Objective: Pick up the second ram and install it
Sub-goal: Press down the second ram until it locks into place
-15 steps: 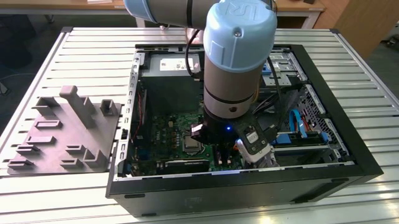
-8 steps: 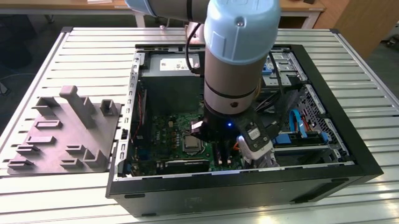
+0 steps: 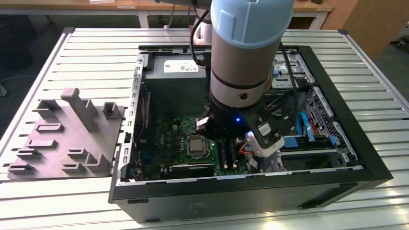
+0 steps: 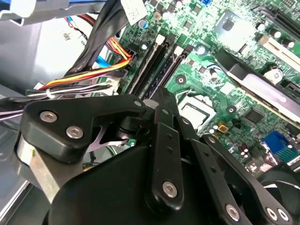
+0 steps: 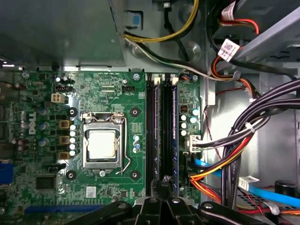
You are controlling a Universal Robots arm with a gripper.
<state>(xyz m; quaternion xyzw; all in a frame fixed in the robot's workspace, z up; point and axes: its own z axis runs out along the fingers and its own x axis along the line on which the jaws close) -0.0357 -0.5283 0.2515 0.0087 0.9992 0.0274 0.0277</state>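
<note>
My gripper (image 5: 165, 182) is down inside the open computer case (image 3: 255, 194), over the green motherboard (image 5: 117, 84). Its black fingers (image 4: 161, 122) are closed to a point right above the long black memory sockets (image 5: 151, 131) beside the processor socket (image 5: 101, 145). A thin dark stick, which I take for the second ram (image 5: 167, 122), stands in the socket in line with the fingertips. I cannot tell how deep it sits, nor whether the tips touch it. In the exterior view the arm's wrist (image 3: 240, 91) covers the fingers.
A grey moulded tray (image 3: 64, 139) with upright posts lies on the slatted table at the exterior view's left. Black, orange and yellow cable bundles (image 5: 243, 140) run close beside the sockets. The power supply box (image 3: 176, 72) fills the case's far left corner.
</note>
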